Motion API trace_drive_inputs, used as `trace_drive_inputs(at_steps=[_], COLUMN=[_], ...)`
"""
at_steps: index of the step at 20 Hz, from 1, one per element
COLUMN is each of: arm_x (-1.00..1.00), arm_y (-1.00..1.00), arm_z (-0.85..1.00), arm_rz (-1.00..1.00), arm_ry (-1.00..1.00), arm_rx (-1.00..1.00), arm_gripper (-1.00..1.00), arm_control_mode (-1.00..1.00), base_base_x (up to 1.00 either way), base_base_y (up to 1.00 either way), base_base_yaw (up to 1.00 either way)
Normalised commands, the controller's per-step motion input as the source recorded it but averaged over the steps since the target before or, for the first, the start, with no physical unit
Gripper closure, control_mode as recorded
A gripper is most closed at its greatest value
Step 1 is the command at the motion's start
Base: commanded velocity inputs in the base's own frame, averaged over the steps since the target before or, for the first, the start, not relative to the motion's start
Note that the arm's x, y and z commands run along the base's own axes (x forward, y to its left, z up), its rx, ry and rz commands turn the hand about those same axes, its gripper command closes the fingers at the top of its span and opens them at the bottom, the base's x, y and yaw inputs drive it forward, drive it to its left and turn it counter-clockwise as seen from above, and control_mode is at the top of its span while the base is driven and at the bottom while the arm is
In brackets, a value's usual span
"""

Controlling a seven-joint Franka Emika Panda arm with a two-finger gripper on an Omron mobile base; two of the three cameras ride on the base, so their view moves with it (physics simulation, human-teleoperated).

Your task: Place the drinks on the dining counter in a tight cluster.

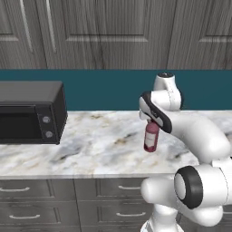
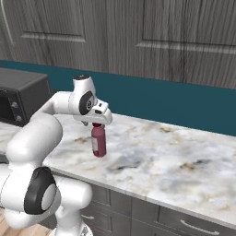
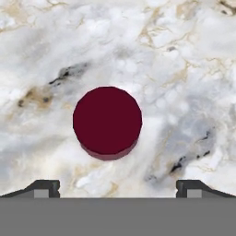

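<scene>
Pincer [image 3: 118,188] spread fully wide with nothing held, pointed straight down, pink-red juice bottle [image 1: 151,136] stood upright just off to one side of it on the marble counter [image 2: 184,161], dark red cap ahead of the fingertips [image 3: 44,187], black microwave [image 1: 29,112] set well off to its left.

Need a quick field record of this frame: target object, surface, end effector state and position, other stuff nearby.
target: juice bottle, pink-red with a dark red cap, standing upright
surface: marble counter with grey drawers below and a teal backsplash
end effector: end effector open, holding nothing
end effector position: close to the bottle cap but offset from it, fingertips spread wide with the cap ahead of them in the hand view
contact: none visible
nearby: black microwave at the counter's left end in the left base view
</scene>
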Motion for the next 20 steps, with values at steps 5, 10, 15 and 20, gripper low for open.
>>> trace_drive_inputs(at_steps=[5,10,15,20], arm_x=[0.18,0.17,0.15,0.11], arm_y=[0.0,0.0,0.0,-0.01], arm_z=[-0.12,-0.12,-0.08,-0.04], arm_rz=[0.0,0.0,0.0,0.0], arm_ry=[0.0,0.0,0.0,0.0], arm_rx=[0.0,0.0,0.0,0.0], arm_gripper=[-1.0,-1.0,-1.0,-1.0], arm_control_mode=[-1.0,-1.0,-1.0,-1.0], base_base_x=[0.0,0.0,0.0,0.0], base_base_y=[0.0,0.0,0.0,0.0], base_base_yaw=[0.0,0.0,0.0,0.0])
